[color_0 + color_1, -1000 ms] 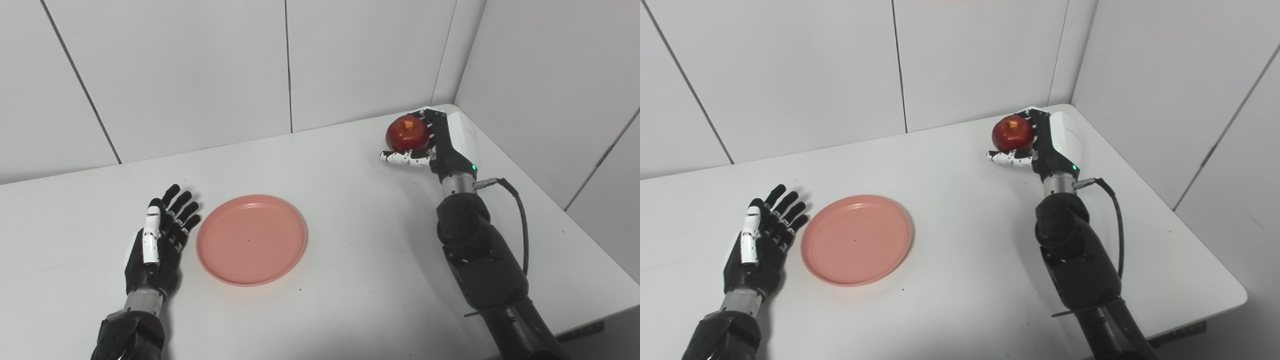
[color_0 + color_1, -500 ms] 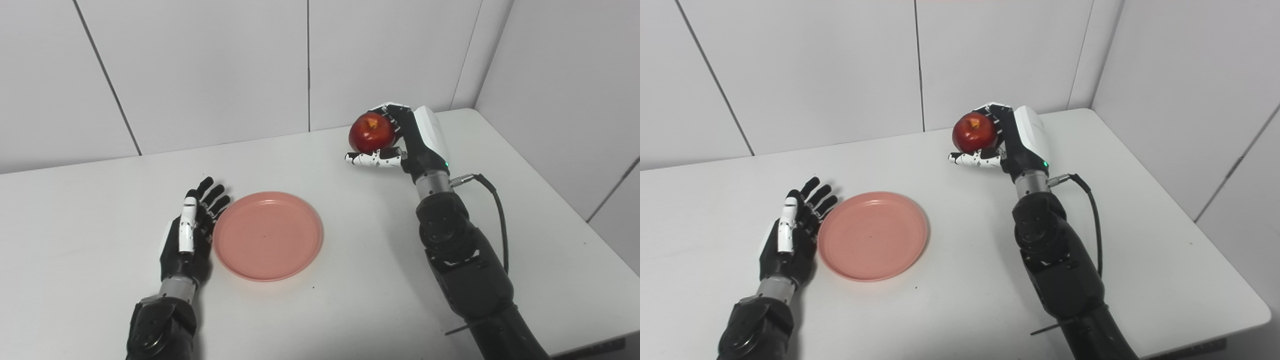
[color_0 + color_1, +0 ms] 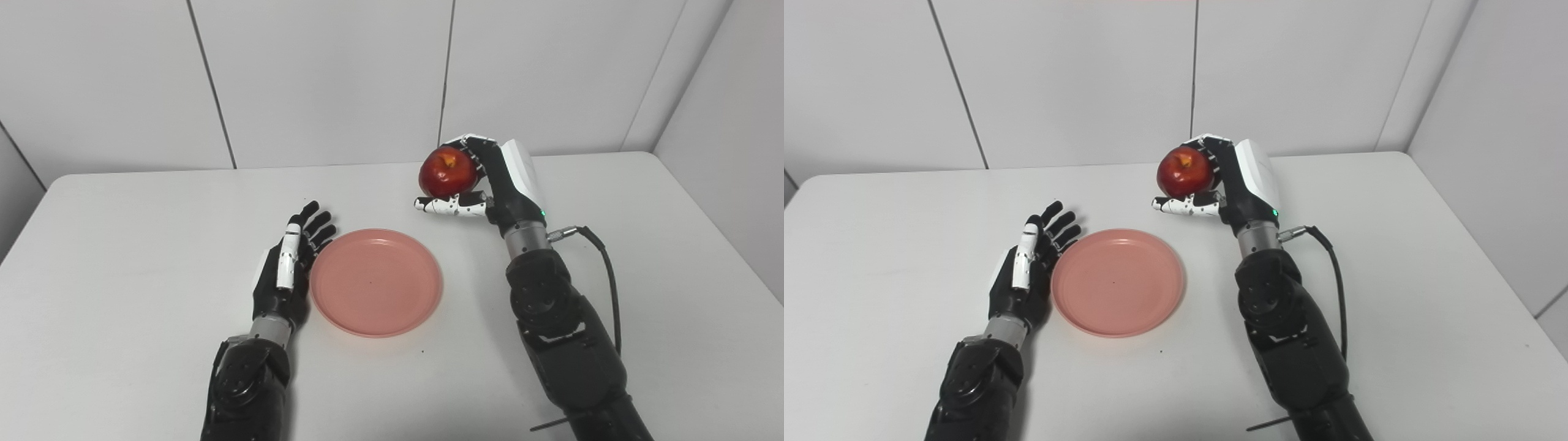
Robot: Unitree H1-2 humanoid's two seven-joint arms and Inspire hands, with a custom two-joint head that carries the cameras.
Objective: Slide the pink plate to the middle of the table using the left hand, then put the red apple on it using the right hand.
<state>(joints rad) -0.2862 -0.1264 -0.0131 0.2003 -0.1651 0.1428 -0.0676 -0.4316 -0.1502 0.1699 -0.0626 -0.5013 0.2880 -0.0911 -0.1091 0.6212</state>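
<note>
Pink plate lies beside the open left hand; right hand fingers grip the red apple above the table.

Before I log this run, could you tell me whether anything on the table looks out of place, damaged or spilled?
Nothing stands out. The round pink plate lies flat and empty on the white table, the open left hand rests at its rim, and the right hand holds the intact red apple above the table.

White table fills the lower frame, its far edge against the wall. Pink plate sits flat near the centre. Left hand rests on the tabletop, touching the plate's left rim
</note>
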